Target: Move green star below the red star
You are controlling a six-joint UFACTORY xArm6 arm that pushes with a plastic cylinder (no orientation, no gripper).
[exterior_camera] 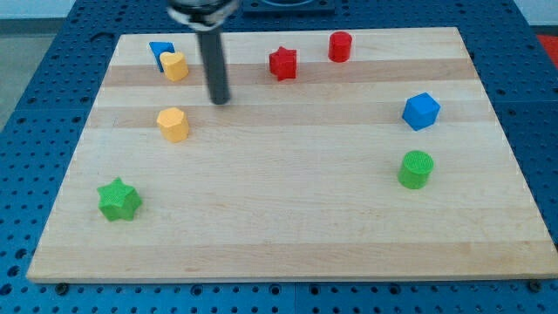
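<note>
The green star (119, 200) lies near the view's bottom left of the wooden board. The red star (282, 63) lies near the view's top, a little right of centre. My tip (221, 100) stands on the board to the left of and slightly below the red star, far above and to the right of the green star. It touches no block.
A yellow hexagonal block (173, 124) sits just left of and below my tip. A yellow heart (175, 66) and a blue block (159, 53) sit at the top left. A red cylinder (340, 46), a blue cube (421, 111) and a green cylinder (416, 169) sit on the right.
</note>
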